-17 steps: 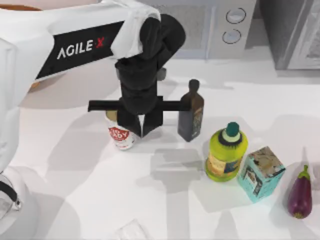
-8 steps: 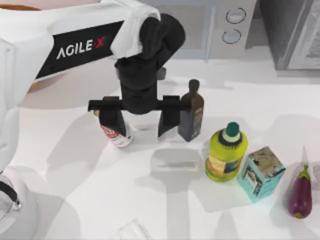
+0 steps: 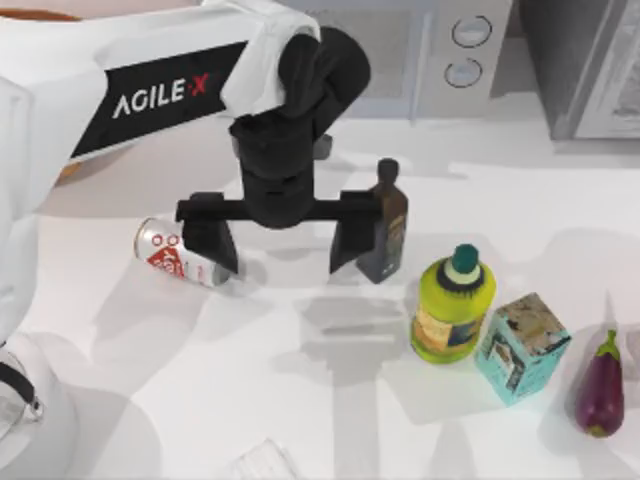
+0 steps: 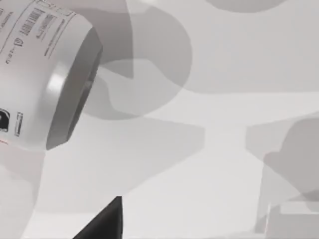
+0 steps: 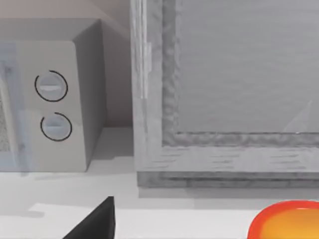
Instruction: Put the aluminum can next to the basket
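Aluminum can, toppled, white-silver, red logo

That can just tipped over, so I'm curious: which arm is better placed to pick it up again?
Probably the left: its open gripper hangs right beside the aluminum can, which lies on its side.

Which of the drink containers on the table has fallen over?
The aluminum can, white with a red logo, lies on its side by the left gripper, whose fingers are spread wide. The dark bottle and the yellow-green bottle both stand upright.
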